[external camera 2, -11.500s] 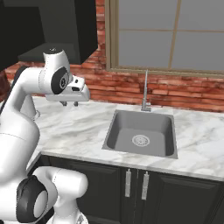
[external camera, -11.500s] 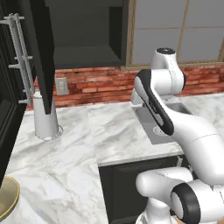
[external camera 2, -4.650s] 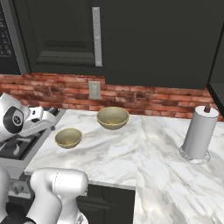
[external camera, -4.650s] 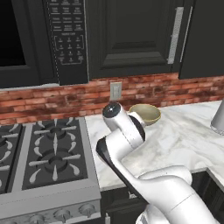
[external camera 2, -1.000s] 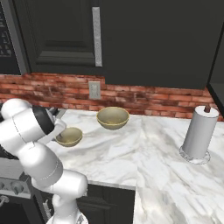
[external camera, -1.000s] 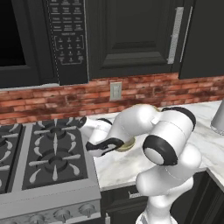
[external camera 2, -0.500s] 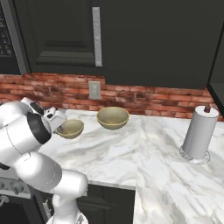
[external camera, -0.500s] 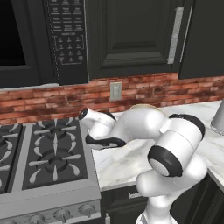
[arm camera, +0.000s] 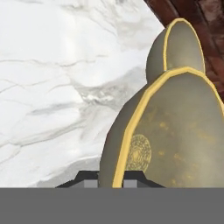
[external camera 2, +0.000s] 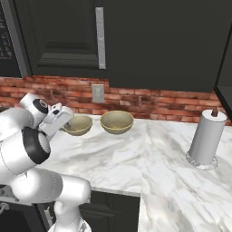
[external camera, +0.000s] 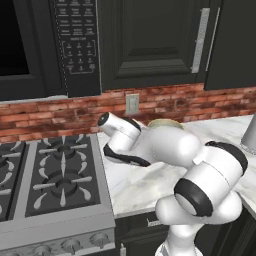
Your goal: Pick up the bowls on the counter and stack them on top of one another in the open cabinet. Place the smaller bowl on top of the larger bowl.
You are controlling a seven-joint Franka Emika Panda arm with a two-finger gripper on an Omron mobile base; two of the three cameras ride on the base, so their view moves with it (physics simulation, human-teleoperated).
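Two olive-yellow bowls are over the white marble counter [external camera 2: 136, 167] near the brick wall. My gripper [external camera 2: 67, 121] is shut on the near rim of the smaller bowl [external camera 2: 79, 125], which hangs slightly above the worktop. In the hand view that smaller bowl [arm camera: 175, 140] stands edge-on, its yellow rim pinched in my gripper [arm camera: 111, 178]. The larger bowl [external camera 2: 117, 121] rests just to its right, and appears as the larger bowl [arm camera: 183, 43] beyond it. In the left base view the larger bowl [external camera: 167, 123] peeks over my arm. The open cabinet is out of view.
A grey gas hob [external camera: 50, 175] adjoins the counter on the left, under a black microwave [external camera: 40, 45]. Closed black panelled cabinets with a silver handle [external camera 2: 100, 38] hang above. A paper towel roll [external camera 2: 206, 138] stands at the right. A wall outlet [external camera 2: 97, 94] is behind the bowls.
My gripper has finished closing on the smaller bowl's rim and lifted it a little off the counter, toward the wall. The larger bowl has stayed put.
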